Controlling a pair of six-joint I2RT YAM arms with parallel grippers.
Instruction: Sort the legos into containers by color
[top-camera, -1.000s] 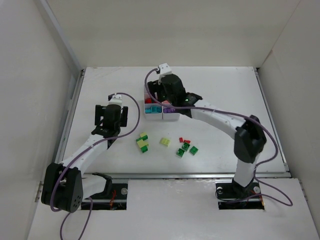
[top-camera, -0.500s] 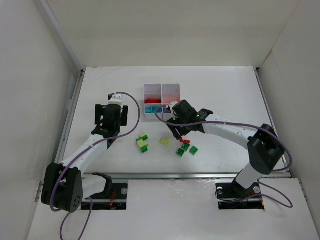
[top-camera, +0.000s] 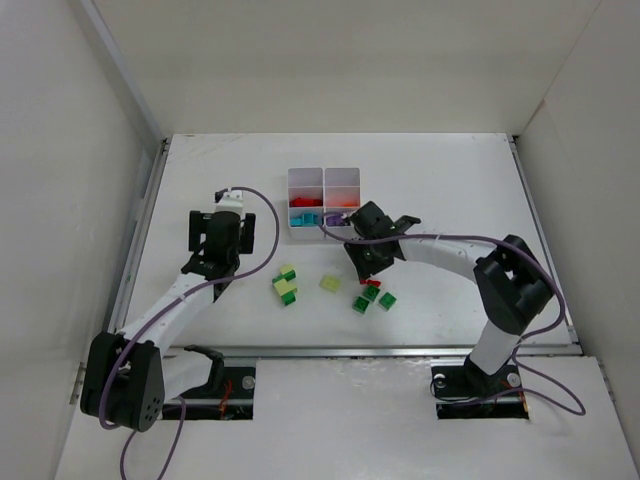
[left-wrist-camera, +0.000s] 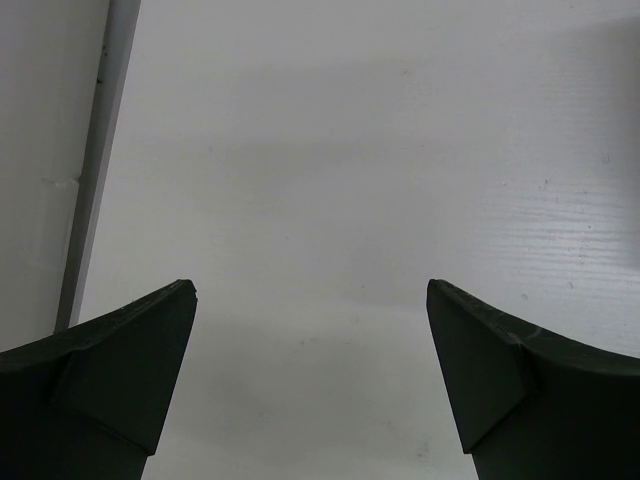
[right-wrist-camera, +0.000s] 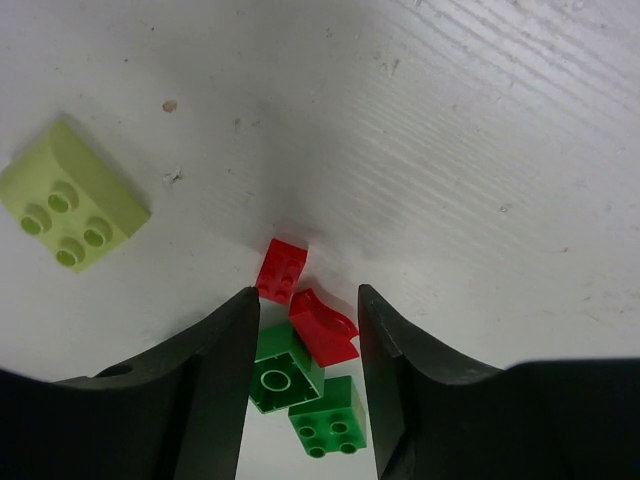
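Note:
The white six-compartment container (top-camera: 323, 180) stands at the table's middle back and holds red, teal and purple legos. My right gripper (top-camera: 368, 268) is open and low over a small pile in front of it. In the right wrist view its jaws (right-wrist-camera: 305, 305) straddle a curved red lego (right-wrist-camera: 325, 327) and part of a green lego (right-wrist-camera: 283, 367). A small red brick (right-wrist-camera: 282, 270) lies just beyond the tips, and another green brick (right-wrist-camera: 330, 417) lies nearer. A yellow-green brick (right-wrist-camera: 72, 195) lies to the left. My left gripper (top-camera: 222, 236) is open and empty over bare table (left-wrist-camera: 310, 300).
A cluster of green and yellow-green legos (top-camera: 286, 286) lies between the two grippers. A single yellow-green brick (top-camera: 330, 284) lies left of the pile. A metal rail (top-camera: 143, 225) runs along the table's left edge, and white walls enclose the table.
My right gripper has moved from above the container toward the near side and come down over the red and green pile. The left arm has barely moved.

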